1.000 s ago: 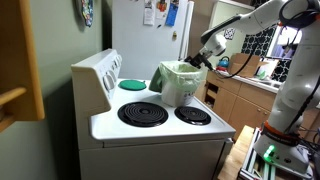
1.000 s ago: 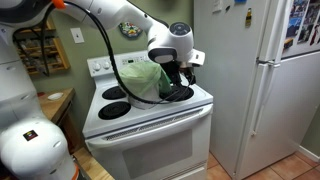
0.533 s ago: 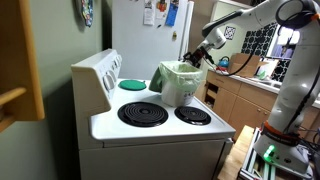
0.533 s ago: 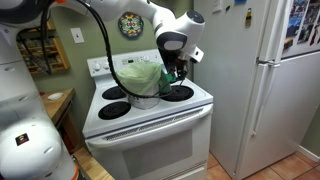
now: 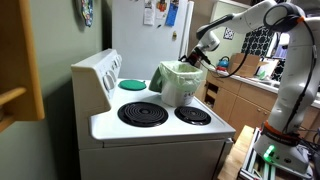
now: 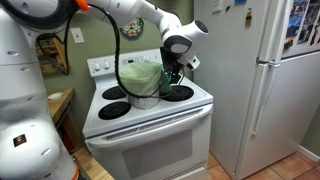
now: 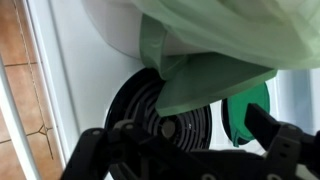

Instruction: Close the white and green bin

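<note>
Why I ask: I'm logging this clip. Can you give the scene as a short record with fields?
setting: kitchen, white stove next to a white fridge
bin: white and green bin standing on the stove top among the coil burners, top not yet closed
liner: pale green liner draped over the bin's rim
gripper: gripper by the bin's upper edge, jaws spread, holding nothing
other: flat green disc lying on a rear burner
</note>
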Robot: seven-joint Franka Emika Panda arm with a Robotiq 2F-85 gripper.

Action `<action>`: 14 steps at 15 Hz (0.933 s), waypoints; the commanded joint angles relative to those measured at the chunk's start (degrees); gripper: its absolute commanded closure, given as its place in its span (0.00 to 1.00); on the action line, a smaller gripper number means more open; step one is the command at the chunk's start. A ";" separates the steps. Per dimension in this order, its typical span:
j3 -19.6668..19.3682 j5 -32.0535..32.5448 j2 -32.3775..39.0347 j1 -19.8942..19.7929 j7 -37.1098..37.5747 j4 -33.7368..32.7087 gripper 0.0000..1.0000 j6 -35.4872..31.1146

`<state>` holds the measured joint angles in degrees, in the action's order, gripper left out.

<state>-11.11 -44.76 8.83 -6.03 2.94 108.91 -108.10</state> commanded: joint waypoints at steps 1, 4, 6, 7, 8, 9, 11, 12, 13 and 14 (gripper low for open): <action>1.10 -0.59 4.05 -2.13 5.03 -4.58 0.00 6.56; 1.39 -1.09 6.03 -2.53 8.23 -6.34 0.00 8.59; 1.64 -1.84 6.96 -2.66 9.73 -7.14 0.00 9.53; 1.75 -2.44 7.45 -2.71 10.52 -7.57 0.00 9.68; 1.85 -2.94 7.97 -2.73 11.21 -8.00 0.00 9.65; 1.95 -3.34 8.43 -2.65 11.93 -8.27 0.04 9.36; 2.12 -4.04 9.26 -2.63 13.01 -8.97 0.20 9.44; 2.20 -4.32 9.65 -2.61 13.41 -9.25 0.24 9.39; 2.27 -4.56 9.94 -2.60 13.77 -9.44 0.30 9.45; 2.36 -4.71 10.25 -2.60 14.08 -9.72 0.34 9.53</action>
<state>-9.57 -48.46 17.28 -7.47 15.03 101.32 -100.68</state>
